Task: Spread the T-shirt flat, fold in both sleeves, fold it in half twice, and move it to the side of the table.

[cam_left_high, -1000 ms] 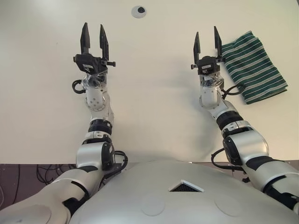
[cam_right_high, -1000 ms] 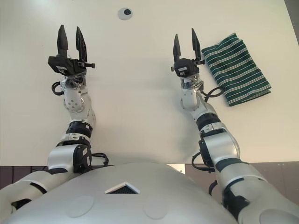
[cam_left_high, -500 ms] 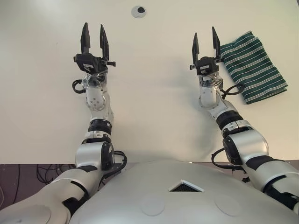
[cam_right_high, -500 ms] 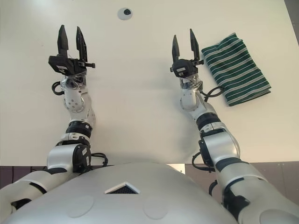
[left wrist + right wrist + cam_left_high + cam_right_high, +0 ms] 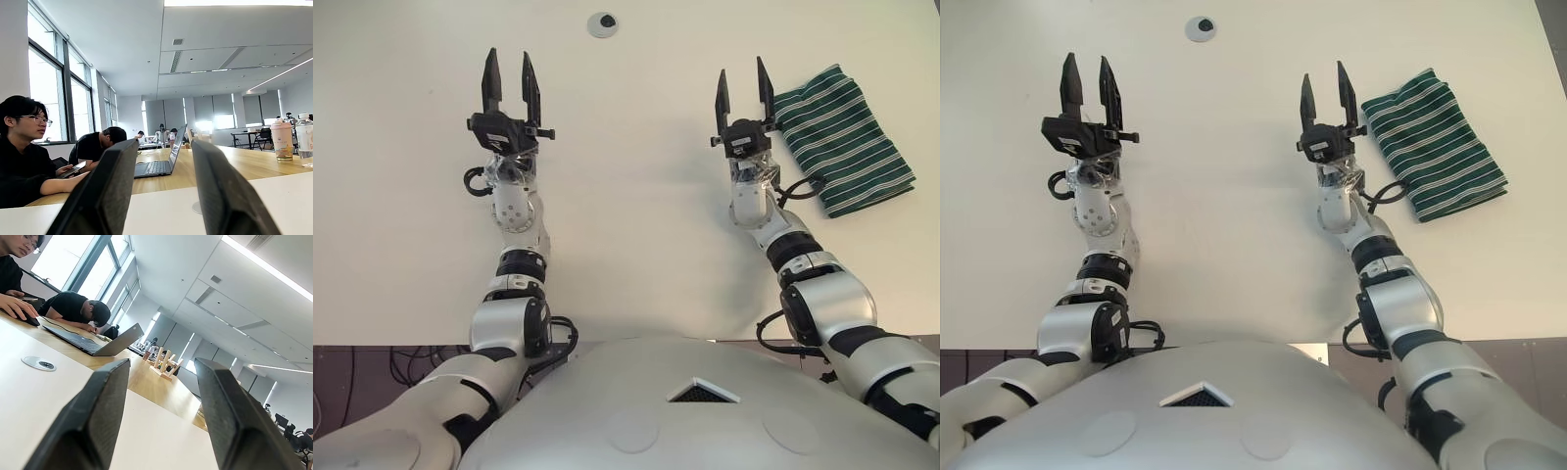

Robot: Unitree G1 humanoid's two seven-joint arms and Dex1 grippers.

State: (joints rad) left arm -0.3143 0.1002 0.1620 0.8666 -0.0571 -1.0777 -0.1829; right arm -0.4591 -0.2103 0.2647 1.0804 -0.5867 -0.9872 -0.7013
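Left eye view: T-shirt (image 5: 842, 137), green with white stripes, folded small, lies at 2 o'clock on table (image 5: 626, 225). Soft, light, floppy; best to pinch thick folded edge. Right tool (image 5: 742, 93) just beside shirt, at its 9 o'clock, fingers apart, empty. Left tool (image 5: 509, 83) at 10 o'clock, fingers apart too.

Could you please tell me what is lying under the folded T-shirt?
The T-shirt lies folded straight on the white table, near its right edge. Nothing pokes out from beneath; its inner layers are covered.
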